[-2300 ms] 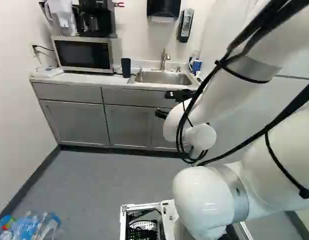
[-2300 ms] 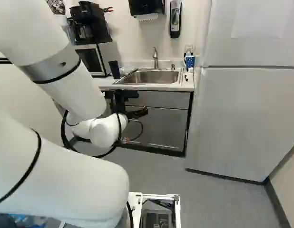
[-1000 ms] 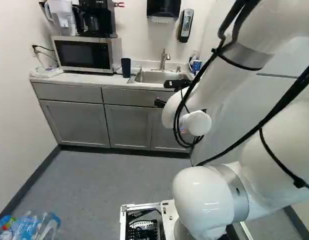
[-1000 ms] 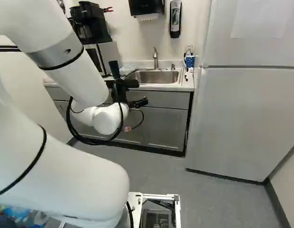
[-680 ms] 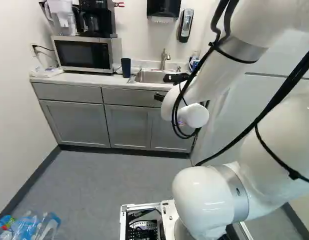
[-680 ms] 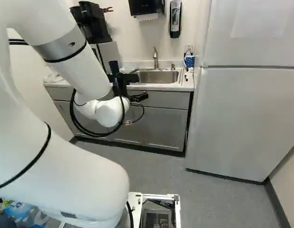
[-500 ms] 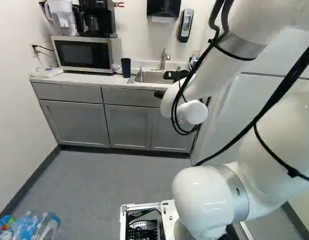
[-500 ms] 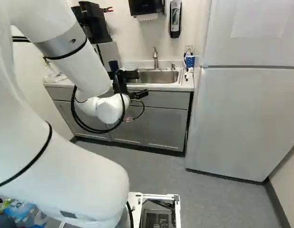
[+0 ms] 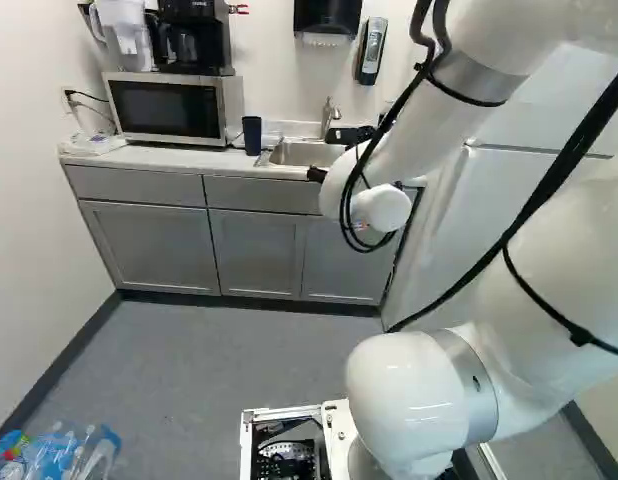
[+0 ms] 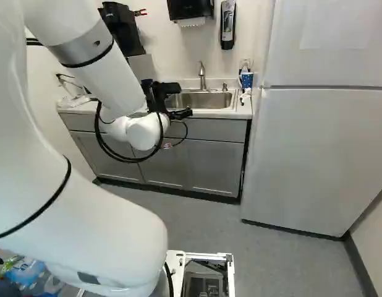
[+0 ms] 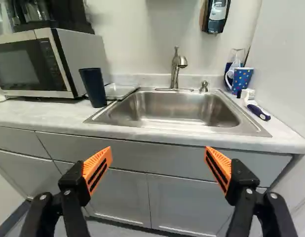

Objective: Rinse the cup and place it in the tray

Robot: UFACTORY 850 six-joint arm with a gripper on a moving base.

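The tool is spread wide, its two orange pads well apart with nothing between them. Ahead of it, on the surface, is one sink with one faucet and one small pump. Ahead and left of the tool, one dark cup stands upright, beside one shallow tray; farther left is one microwave. Ahead and right are one dotted mug and a blue-handled brush. Higher, one wall dispenser bears a label.
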